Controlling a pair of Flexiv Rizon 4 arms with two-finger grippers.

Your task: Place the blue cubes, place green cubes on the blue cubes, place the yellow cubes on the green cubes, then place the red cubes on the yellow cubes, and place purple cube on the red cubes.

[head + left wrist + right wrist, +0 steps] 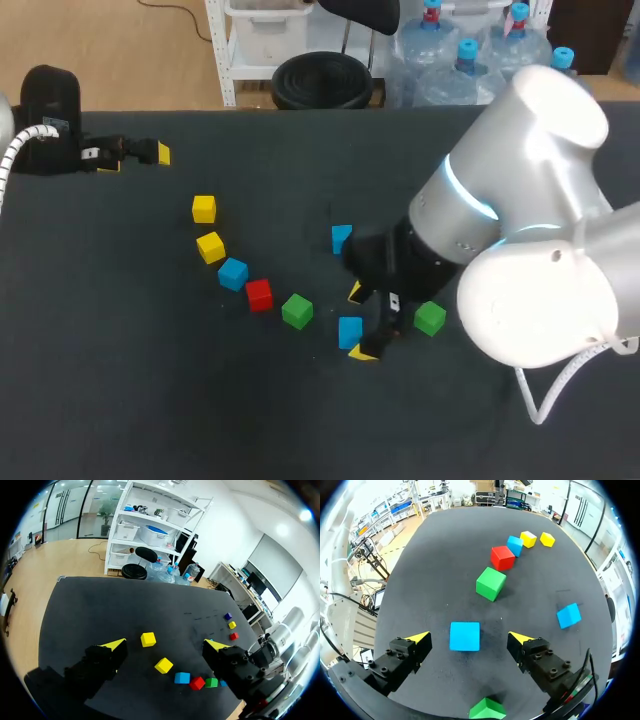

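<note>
Dark worktop (445, 555) holds a blue cube (465, 636) lying squarely between the fingers of the wide-spread right hand (469, 638), the left hand (165, 644) well apart, equally wide.

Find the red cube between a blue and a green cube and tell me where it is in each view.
Head view: red cube left of centre, between blue cube and green cube.
Left wrist view: red cube low in the view, beside the left gripper's right finger.
Right wrist view: red cube far ahead of the right gripper, beyond the green cube.
Shared landmark: the two yellow cubes past the blue cube.
</note>
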